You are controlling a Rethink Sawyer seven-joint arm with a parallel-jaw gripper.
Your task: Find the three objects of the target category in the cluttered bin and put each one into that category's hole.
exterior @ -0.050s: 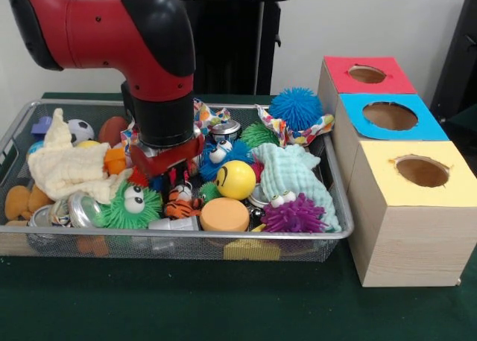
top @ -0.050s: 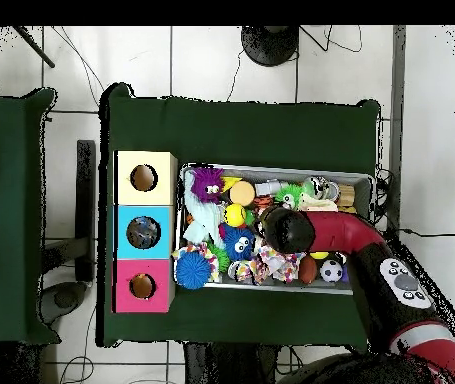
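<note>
From my end the gripper (exterior @ -0.050s: 165, 179) is buried in the wire bin (exterior @ -0.050s: 339, 207) clutter by the yellow smiley ball (exterior @ -0.050s: 235, 179) — can't tell its state. The three holed boxes (exterior @ -0.050s: 417, 207) sit just beside the bin.

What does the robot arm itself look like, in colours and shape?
The arm is a thick rounded tube, glossy red with black joint sections. A black cylindrical wrist leads down to a red gripper mount. In the overhead view, a grey panel with dark buttons sits on the arm.
</note>
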